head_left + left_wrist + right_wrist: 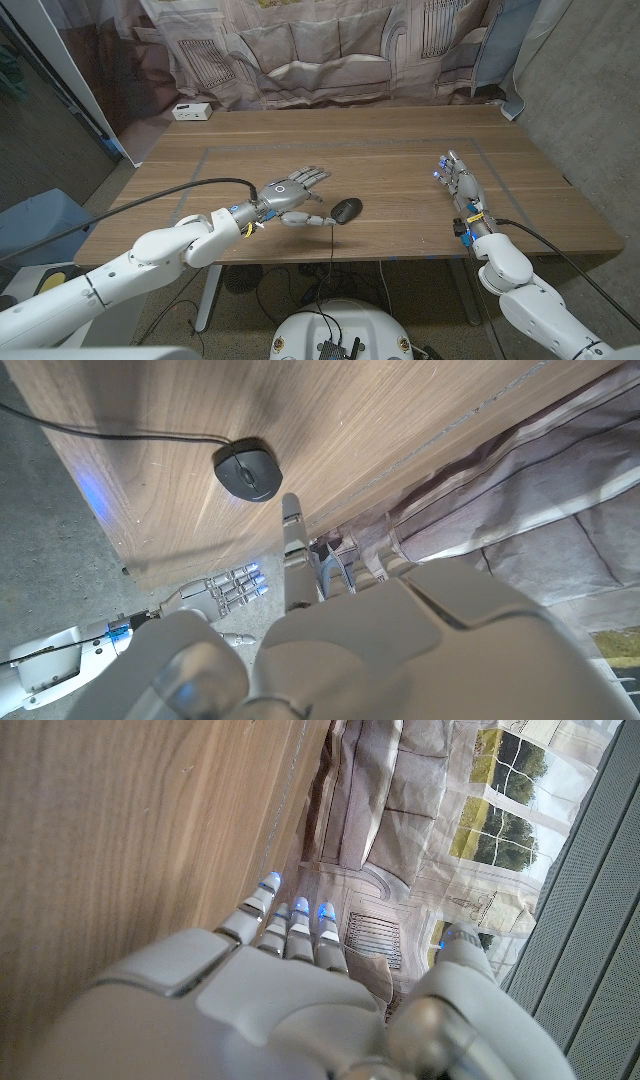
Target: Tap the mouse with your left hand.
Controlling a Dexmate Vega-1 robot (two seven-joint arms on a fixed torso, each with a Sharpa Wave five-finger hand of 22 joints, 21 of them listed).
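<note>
A black corded mouse [346, 209] lies near the table's front edge, at the middle. My left hand [295, 190] hovers just to its left with fingers spread and nothing held; its thumb reaches toward the mouse and stops just short of it. In the left wrist view the mouse [247, 469] lies a short way beyond one outstretched finger [294, 550] of the left hand [330, 640]. My right hand [460, 182] stays at the right side of the table, fingers straight and together, holding nothing; the right hand [290, 990] also fills the lower part of the right wrist view.
A thin taped rectangle [340, 146] marks the wooden table [380, 130]. A small white box [191, 111] sits at the far left corner. The mouse cable [332, 250] drops over the front edge. A printed curtain [330, 45] hangs behind the table.
</note>
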